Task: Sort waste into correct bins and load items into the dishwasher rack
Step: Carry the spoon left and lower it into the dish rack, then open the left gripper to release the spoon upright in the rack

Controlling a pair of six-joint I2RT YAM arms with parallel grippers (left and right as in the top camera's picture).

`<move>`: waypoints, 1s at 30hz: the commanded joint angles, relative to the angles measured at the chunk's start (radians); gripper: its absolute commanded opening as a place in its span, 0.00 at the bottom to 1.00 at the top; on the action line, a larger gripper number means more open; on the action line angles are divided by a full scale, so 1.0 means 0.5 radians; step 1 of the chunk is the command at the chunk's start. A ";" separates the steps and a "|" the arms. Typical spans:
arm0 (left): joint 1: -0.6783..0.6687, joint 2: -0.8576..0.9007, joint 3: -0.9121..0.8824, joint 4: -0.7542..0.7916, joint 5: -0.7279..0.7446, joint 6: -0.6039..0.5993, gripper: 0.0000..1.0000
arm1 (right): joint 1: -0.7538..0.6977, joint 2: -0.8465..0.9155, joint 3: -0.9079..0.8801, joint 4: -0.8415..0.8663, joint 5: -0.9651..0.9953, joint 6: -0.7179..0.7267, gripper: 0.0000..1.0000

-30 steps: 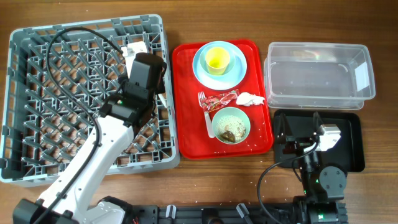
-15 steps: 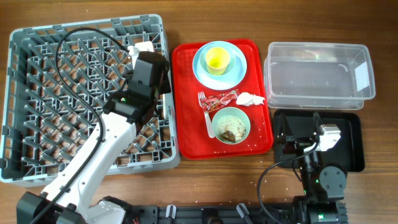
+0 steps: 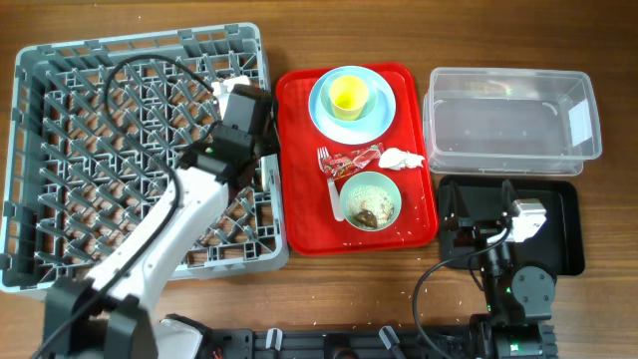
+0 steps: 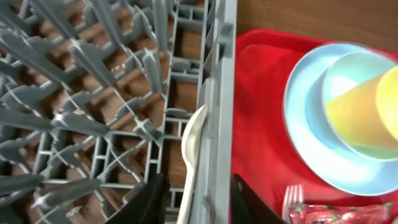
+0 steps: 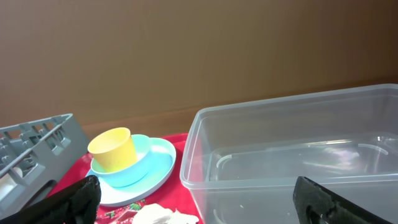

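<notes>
A wooden table (image 3: pixel 339 289) carries everything. The grey dishwasher rack (image 3: pixel 60 150) fills its left side. The left arm (image 3: pixel 169 229) reaches across the rack to the right wall near the far corner.

In the left wrist view, the left pincer (image 4: pixel 199 202) is part-way released. Its black fingers (image 4: pixel 149 199) stand apart astride the rack wall. The white spoon (image 4: pixel 193 143) stands between them on the inner side of that wall, and a gap shows beside it.

Far right is the clear tub (image 3: pixel 588 110), with no waste in it. Just in front of it lies the black tray (image 3: pixel 566 234), and the right arm (image 3: pixel 513 279) sits over the tray's left part. The right pincer (image 5: pixel 199 202) is fully released, with nothing between its jaws, and faces the tub.

Between the rack and the tub lies the red serving tray (image 3: pixel 297 199). At its far end is the light-blue plate (image 3: pixel 384 115). On the plate is a mint bowl (image 5: pixel 134 174) with the yellow cup (image 3: pixel 349 97) inside it. The second mint bowl (image 3: pixel 371 199) sits near the front and holds white and brown scraps (image 3: pixel 367 214). More grains lie loose on the red tray.

The white fork (image 3: pixel 327 179) lies just left of that bowl. The red wrapper (image 3: pixel 354 160) and the white tissue (image 3: pixel 399 158) lie side by side between the plate and the bowl.
</notes>
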 commanded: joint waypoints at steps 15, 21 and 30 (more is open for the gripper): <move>0.506 0.195 0.011 0.257 0.949 0.825 0.15 | -0.008 -0.010 -0.002 0.005 -0.003 0.012 1.00; 0.449 0.314 0.011 0.327 0.947 0.826 0.19 | -0.008 -0.010 -0.002 0.005 -0.003 0.013 1.00; 0.449 0.403 0.011 0.365 0.849 0.826 0.21 | -0.008 -0.010 -0.002 0.005 -0.003 0.012 1.00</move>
